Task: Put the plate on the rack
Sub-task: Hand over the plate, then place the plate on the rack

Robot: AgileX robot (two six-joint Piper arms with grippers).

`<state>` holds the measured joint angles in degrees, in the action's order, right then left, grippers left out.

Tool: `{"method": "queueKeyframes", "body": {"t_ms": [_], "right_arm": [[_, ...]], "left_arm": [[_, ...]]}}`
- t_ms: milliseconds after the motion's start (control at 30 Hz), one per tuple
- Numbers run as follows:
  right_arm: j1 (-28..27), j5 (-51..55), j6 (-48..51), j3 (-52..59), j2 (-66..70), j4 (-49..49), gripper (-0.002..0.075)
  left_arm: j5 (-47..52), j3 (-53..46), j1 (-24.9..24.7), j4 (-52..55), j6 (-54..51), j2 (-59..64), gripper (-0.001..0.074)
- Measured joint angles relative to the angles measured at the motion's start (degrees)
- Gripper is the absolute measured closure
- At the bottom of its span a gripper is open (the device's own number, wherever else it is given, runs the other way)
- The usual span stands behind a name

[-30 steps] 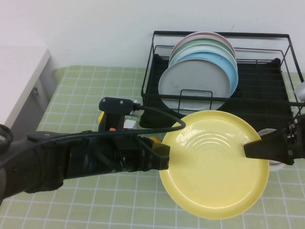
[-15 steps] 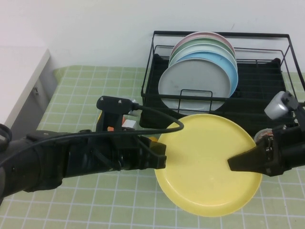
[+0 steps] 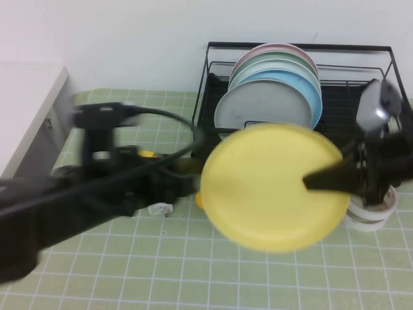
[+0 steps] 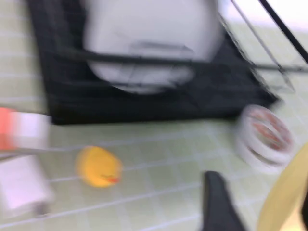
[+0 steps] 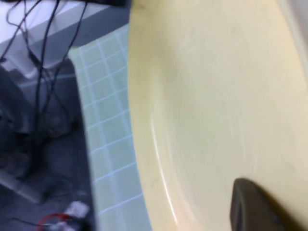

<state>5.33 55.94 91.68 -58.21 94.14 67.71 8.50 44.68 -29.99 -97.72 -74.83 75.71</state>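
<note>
The black wire dish rack fills the upper right of the high view, standing on the green tiled table. Several plates stand on edge in its left part, a grey-white plate in front and a light blue plate just behind it.

The yellow plate sits at centre right of the frame, lifted above the table in front of the rack and overlapping the lower edge of the grey-white plate.

The left arm stretches blurred from the lower left towards centre, and the left gripper lies just beside the plate's left edge; it is partly open.

The right gripper reaches in from the right edge, clamped on the plate's right rim, one dark finger lying across the yellow surface.

A small white round container rests on the table at the right, partly behind the plate. In the left wrist view a small yellow rubber duck sits on the tiles at lower left.
</note>
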Motion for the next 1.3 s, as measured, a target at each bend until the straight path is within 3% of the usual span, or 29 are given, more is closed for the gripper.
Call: {"method": "queueKeyframes", "body": {"t_ms": [167, 300, 700, 1300], "right_arm": [[0.0, 0.63, 2.25, -8.97, 0.0, -2.55, 0.0593], [0.0, 1.56, 2.49, -15.14, 0.0, -4.87, 0.0593], [0.0, 1.31, 1.25, -32.71, 5.1, -14.57, 0.0594], [-0.74, 2.55, -2.76, -67.04, 34.58, -18.34, 0.0594]], "left_arm": [[-7.53, -7.19, 0.09, -1.15, 0.08, -10.43, 0.0632], [-8.5, -12.23, 0.09, -1.37, 0.08, -16.72, 0.0715], [-12.83, -23.32, 0.09, -1.62, 0.08, -37.07, 0.0735], [-22.56, -30.59, 0.09, -2.46, 2.51, -58.97, 0.0735]]}}
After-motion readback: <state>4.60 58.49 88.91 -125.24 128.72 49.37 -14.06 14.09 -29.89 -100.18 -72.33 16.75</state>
